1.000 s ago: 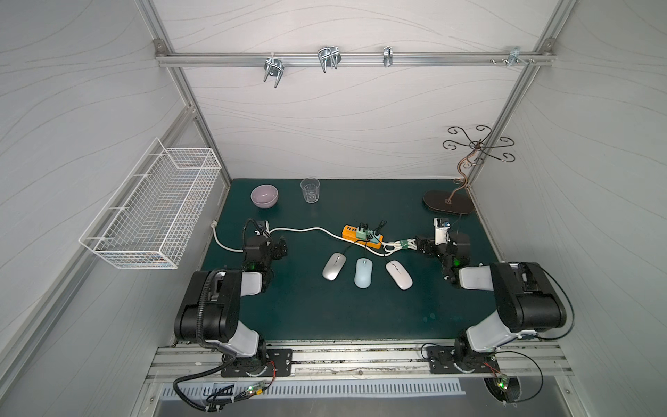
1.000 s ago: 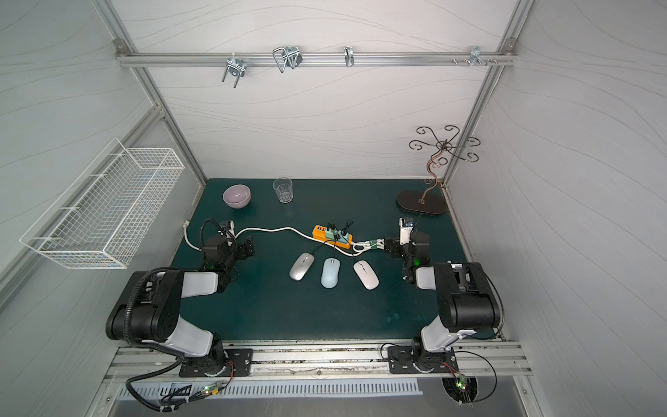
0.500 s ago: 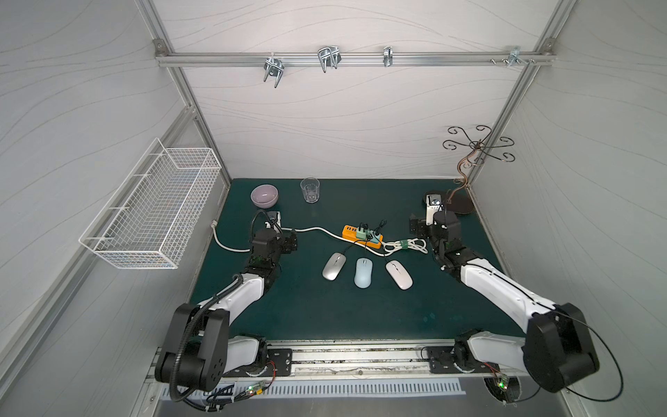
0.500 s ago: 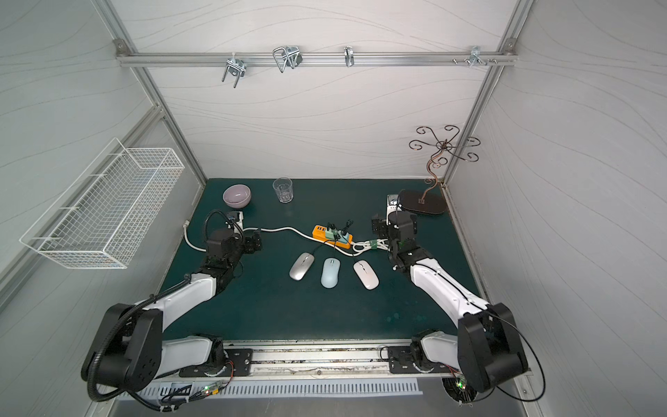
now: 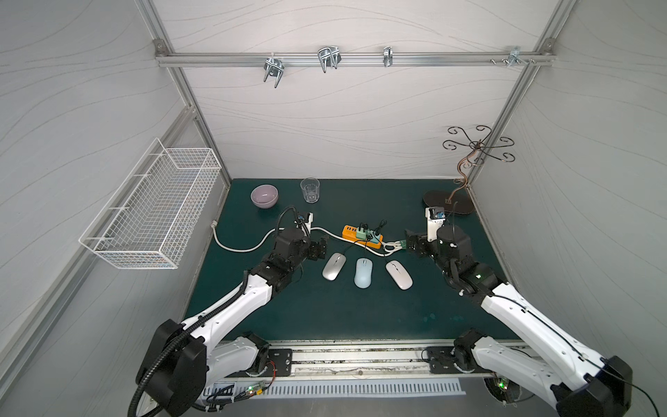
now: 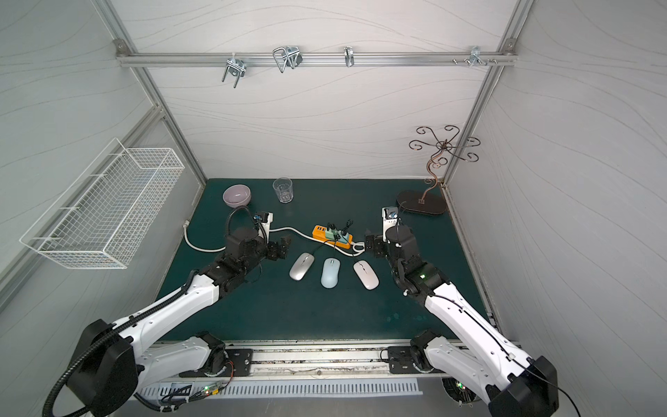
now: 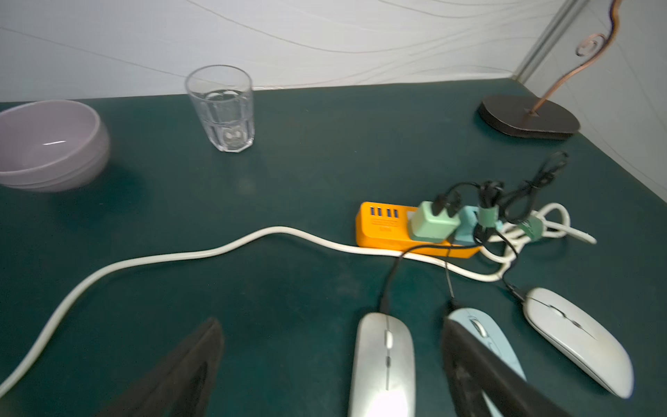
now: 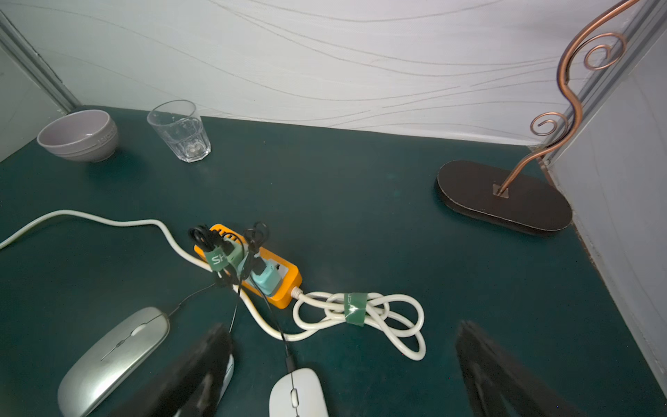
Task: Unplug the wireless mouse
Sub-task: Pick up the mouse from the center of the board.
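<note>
Three mice lie in a row on the green mat: silver [image 5: 334, 266], light blue [image 5: 362, 272] and white [image 5: 399, 274]. A thin black cable runs from each to chargers on the orange power strip [image 5: 362, 236] behind them. My left gripper [image 5: 321, 246] hovers open just left of the silver mouse [image 7: 384, 361], which shows between its fingers in the left wrist view. My right gripper [image 5: 412, 243] is open beside the strip's coiled white cord [image 8: 361, 314], above the white mouse [image 8: 297, 393]. Nothing is held.
A lilac bowl [image 5: 264, 196] and a glass [image 5: 310, 190] stand at the back left. A copper stand's dark base [image 5: 447, 204] sits at the back right. The strip's white cord [image 5: 238, 247] runs to the left edge. A wire basket [image 5: 151, 209] hangs on the left wall.
Both arms have unfolded from their tucked poses and reached forward toward the mice and the power strip. Both grippers have stayed open.
</note>
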